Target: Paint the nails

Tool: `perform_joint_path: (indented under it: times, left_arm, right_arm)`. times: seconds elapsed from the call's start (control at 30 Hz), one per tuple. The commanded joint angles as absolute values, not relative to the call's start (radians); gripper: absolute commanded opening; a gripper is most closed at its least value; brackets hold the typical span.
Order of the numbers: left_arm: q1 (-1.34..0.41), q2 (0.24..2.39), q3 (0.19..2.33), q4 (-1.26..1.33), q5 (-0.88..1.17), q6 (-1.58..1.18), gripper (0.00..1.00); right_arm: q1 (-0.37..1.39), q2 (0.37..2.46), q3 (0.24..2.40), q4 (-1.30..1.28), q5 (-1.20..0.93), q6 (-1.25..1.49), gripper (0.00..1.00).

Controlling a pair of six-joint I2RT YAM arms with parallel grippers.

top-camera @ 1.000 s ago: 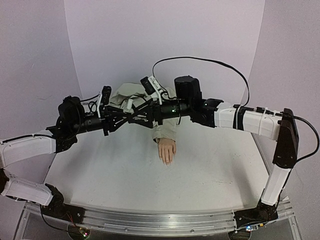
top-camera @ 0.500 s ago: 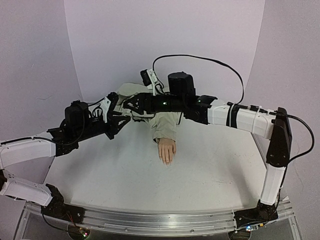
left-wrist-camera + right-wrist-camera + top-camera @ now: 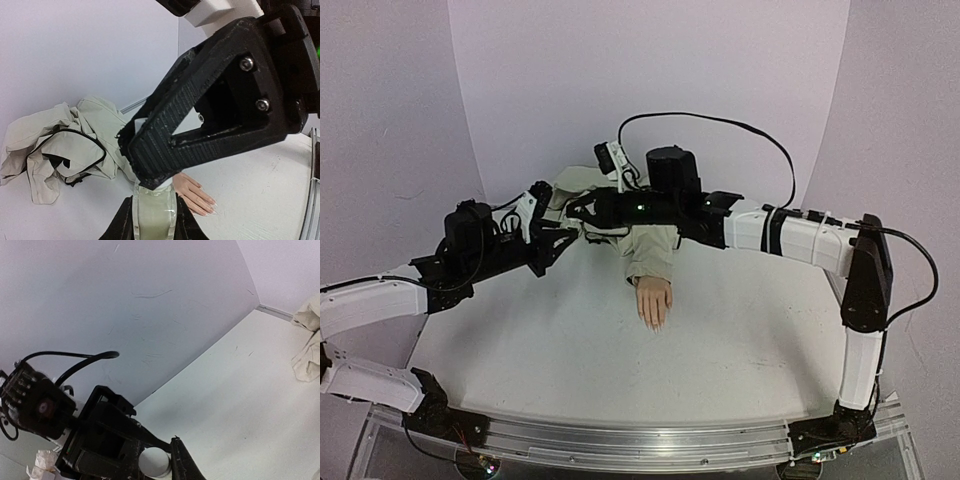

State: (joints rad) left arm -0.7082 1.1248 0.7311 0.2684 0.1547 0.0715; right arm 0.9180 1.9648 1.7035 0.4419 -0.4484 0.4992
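The mannequin hand [image 3: 654, 300] lies palm down mid-table, beige sleeve [image 3: 650, 250] behind it. Its nails [image 3: 212, 206] are pale and glossy at the fingertips. My left gripper [image 3: 154, 200] is shut on a small pale glass bottle [image 3: 155, 217], held upright above the table left of the sleeve. My right gripper [image 3: 159, 452] reaches across from the right and is shut on the bottle's white cap [image 3: 155, 462]. In the top view the two grippers meet, left gripper [image 3: 558, 232] below right gripper [image 3: 578, 210]. The right finger [image 3: 200, 125] hides the bottle's neck.
A crumpled beige jacket [image 3: 60, 145] with a black zip lies at the back left, joined to the sleeve. The lilac back wall [image 3: 650, 80] stands close behind. The right arm's black cable [image 3: 720, 120] loops above it.
The right gripper has shifted slightly left and back. The right gripper's jaws have closed onto the white cap. The mannequin hand has not moved.
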Motion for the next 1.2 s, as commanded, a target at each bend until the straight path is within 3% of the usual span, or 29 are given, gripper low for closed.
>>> perform_joint_path:
  times: [0.0, 0.17, 0.33, 0.43, 0.5, 0.6, 0.77, 0.83, 0.97, 1.17]
  left_arm:
    - [-0.713, 1.096, 0.760, 0.290, 0.235, 0.026, 0.00]
    - [-0.674, 1.134, 0.812, 0.269, 0.419, -0.057, 0.00]
    - [-0.556, 1.194, 0.888, 0.273, 0.945, -0.139, 0.00]
    - [-0.542, 1.201, 0.919, 0.276, 1.204, -0.135, 0.00]
    - [-0.541, 1.193, 0.918, 0.277, 1.189, -0.131, 0.00]
    - [-0.541, 1.191, 0.900, 0.278, 1.075, -0.122, 0.00]
    - [-0.544, 1.185, 0.852, 0.278, 0.798, -0.110, 0.00]
    - [-0.551, 1.167, 0.821, 0.278, 0.674, -0.080, 0.00]
    - [-0.569, 1.124, 0.756, 0.276, 0.594, 0.013, 0.00]
    - [-0.617, 1.084, 0.681, 0.272, 0.532, 0.126, 0.00]
  right_arm:
    - [0.923, 1.950, 1.738, 0.491, -0.482, 0.443, 0.11]
    - [0.923, 1.917, 1.661, 0.494, -0.624, 0.305, 0.03]
    - [0.924, 1.875, 1.599, 0.492, -1.111, 0.181, 0.06]
    - [0.927, 1.829, 1.539, 0.492, -1.178, 0.157, 0.07]
    - [0.927, 1.801, 1.511, 0.488, -1.131, 0.150, 0.09]
    - [0.928, 1.782, 1.494, 0.486, -1.025, 0.165, 0.22]
    - [0.931, 1.789, 1.524, 0.474, -0.722, 0.303, 0.64]
    - [0.931, 1.789, 1.540, 0.435, -0.630, 0.350, 0.76]
    - [0.930, 1.770, 1.550, 0.347, -0.561, 0.418, 0.84]
    - [0.936, 1.755, 1.565, 0.183, -0.490, 0.451, 0.85]
